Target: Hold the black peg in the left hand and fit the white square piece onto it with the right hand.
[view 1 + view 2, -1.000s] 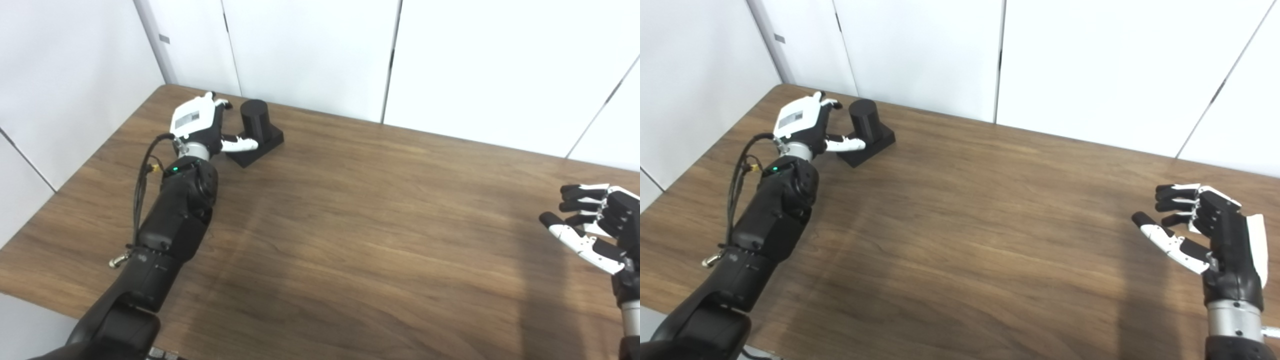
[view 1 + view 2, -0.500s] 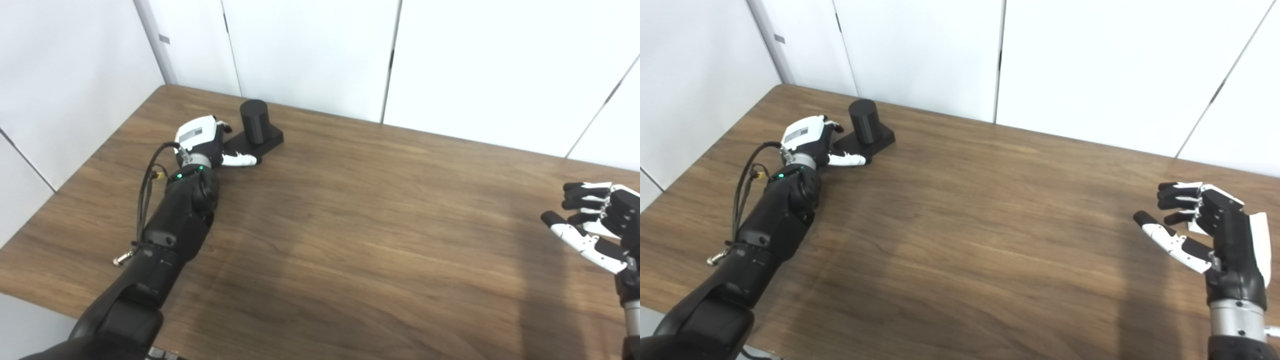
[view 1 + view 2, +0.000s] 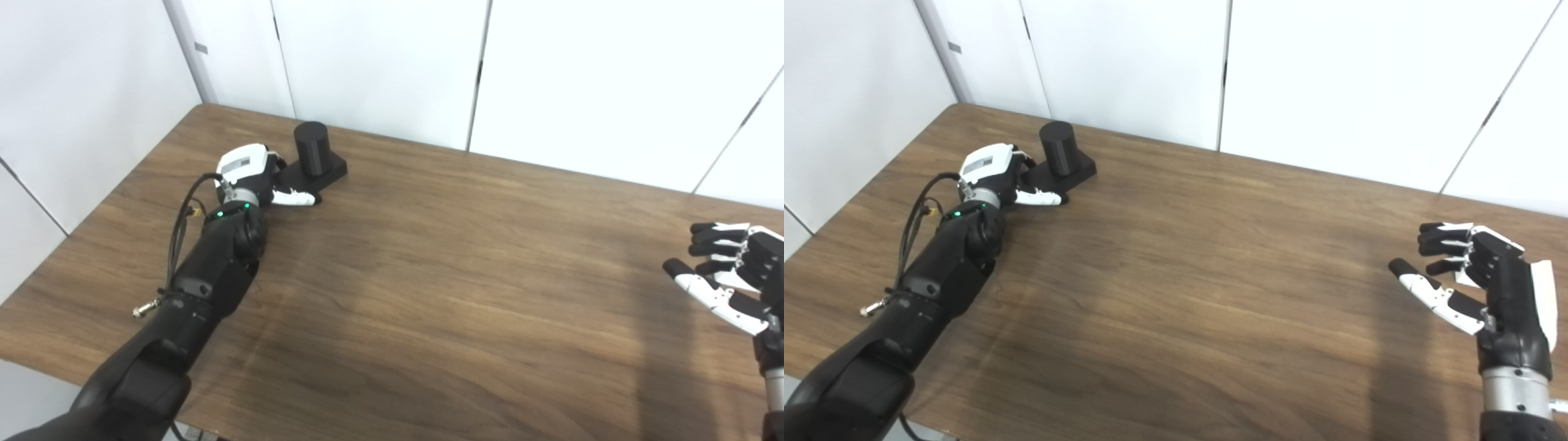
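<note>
resting at the black peg (image 3: pixel 312 150) base, left hand (image 3: pixel 252 177) grip unclear; right hand (image 3: pixel 1488 278) fingers apart.

A brown wooden table (image 3: pixel 429 294) with a dark grain fills most of the scene and runs back to white wall panels. At its far left corner stands a black peg (image 3: pixel 312 150), an upright round post on a flat square base that sits directly on the wood. The base is turned at an angle to the table's edges.
</note>
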Controlling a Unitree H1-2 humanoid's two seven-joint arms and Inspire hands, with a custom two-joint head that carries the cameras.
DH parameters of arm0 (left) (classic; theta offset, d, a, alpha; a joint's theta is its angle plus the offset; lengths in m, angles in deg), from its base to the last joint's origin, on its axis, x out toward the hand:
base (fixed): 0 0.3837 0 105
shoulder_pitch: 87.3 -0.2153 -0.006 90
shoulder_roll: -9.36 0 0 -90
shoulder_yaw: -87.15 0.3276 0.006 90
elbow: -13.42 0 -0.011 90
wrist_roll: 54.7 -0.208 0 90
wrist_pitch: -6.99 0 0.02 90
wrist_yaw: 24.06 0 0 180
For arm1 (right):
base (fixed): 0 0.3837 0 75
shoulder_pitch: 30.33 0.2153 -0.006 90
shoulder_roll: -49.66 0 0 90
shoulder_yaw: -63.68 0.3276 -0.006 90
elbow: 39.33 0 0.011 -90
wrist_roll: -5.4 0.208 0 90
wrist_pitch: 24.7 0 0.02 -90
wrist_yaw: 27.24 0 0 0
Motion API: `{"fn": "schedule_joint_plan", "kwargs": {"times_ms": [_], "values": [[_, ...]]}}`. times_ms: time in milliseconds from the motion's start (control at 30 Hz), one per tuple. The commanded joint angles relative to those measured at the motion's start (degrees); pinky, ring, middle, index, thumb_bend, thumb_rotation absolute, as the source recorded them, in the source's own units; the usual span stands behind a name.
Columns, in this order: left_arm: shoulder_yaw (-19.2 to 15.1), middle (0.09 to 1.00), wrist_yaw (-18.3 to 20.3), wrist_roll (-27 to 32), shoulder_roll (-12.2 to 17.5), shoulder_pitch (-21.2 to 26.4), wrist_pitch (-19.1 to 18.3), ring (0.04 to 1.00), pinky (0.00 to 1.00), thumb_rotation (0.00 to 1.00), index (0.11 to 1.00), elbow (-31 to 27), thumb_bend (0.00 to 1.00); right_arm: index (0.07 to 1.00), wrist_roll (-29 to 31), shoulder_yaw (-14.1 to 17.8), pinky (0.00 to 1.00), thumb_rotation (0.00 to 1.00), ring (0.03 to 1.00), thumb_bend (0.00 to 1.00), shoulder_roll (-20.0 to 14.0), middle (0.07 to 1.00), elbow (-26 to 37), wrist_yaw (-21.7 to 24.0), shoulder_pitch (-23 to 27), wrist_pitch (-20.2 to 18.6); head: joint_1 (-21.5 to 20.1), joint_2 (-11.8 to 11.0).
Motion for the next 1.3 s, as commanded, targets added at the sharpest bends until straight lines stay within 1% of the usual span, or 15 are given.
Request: {"fn": "schedule_joint_plan", "kwargs": {"times_ms": [0,100,267,367,500,600,800,933,1033,1100,1267], "values": [[0.6,0.959,-0.46,0.02,2.45,2.12,0.84,1.0,0.86,0.41,0.729,-0.51,0.84,0.49,0.27,0.49,0.45,0.12,0.572,0.49,-0.27,0.644,2.24,0.01,1.19,0.61,0.06,0.15],[1.34,0.944,-0.25,0.36,3.16,2.25,1.23,0.994,0.84,0.39,0.707,-0.63,0.82,0.49,0.23,0.44,0.46,0.12,0.574,0.49,-0.22,0.641,2.13,-0.1,1.14,0.86,0.15,0.24],[2.96,0.911,1.98,1.03,5.27,2.83,2.15,0.964,0.79,0.33,0.647,-1.61,0.78,0.49,0.0,0.6,0.46,0.12,0.577,0.49,-0.47,0.65,1.91,-0.18,1.18,0.94,-0.02,0.34],[4.39,0.9,3.59,0.72,6.59,3.63,2.36,0.957,0.79,0.32,0.627,-1.2,0.77,0.491,0.12,0.73,0.46,0.12,0.582,0.49,-0.53,0.654,1.99,-0.16,1.15,0.95,-0.15,0.41],[6.29,0.896,5.44,0.58,8.14,4.78,2.84,0.954,0.8,0.32,0.628,-0.51,0.78,0.49,0.0,0.76,0.45,0.12,0.572,0.49,-0.68,0.648,2.02,-0.14,1.14,1.33,-0.23,0.55],[7.94,0.901,7.21,0.37,9.3,5.84,3.49,0.959,0.82,0.33,0.632,0.22,0.78,0.49,-0.05,0.86,0.45,0.12,0.575,0.49,-0.63,0.652,2.44,-0.08,1.08,0.54,-0.31,0.65],[9.94,0.908,9.05,0.18,10.42,7.48,4.15,0.97,0.84,0.32,0.643,2.07,0.8,0.491,-0.6,0.8,0.46,0.12,0.58,0.49,-0.44,0.653,3.41,0.01,0.95,-0.97,-0.62,0.78],[11.47,0.916,10.41,-0.26,10.98,7.57,4.79,0.973,0.84,0.33,0.658,2.31,0.8,0.491,-0.26,0.94,0.45,0.12,0.578,0.49,-0.22,0.652,4.14,-0.01,0.95,-2.16,-0.84,0.93],[12.13,0.917,10.14,0.03,11.15,7.1,5.84,0.96,0.81,0.33,0.655,2.24,0.8,0.491,-0.16,1.05,0.45,0.12,0.577,0.49,-0.13,0.65,4.56,-0.11,0.87,-2.81,-0.84,0.93],[11.99,0.903,9.4,0.58,11.15,6.68,7.13,0.95,0.79,0.29,0.626,2.12,0.8,0.491,-0.41,1.03,0.46,0.12,0.584,0.49,0.07,0.65,5.27,-0.11,0.9,-4.09,-0.98,0.88],[11.46,0.876,8.26,1.39,11.05,6.41,9.61,0.945,0.79,0.24,0.59,2.11,0.76,0.491,-0.53,0.99,0.46,0.12,0.589,0.49,-0.06,0.656,5.77,-0.03,1.08,-4.87,-1.01,0.86]]}}
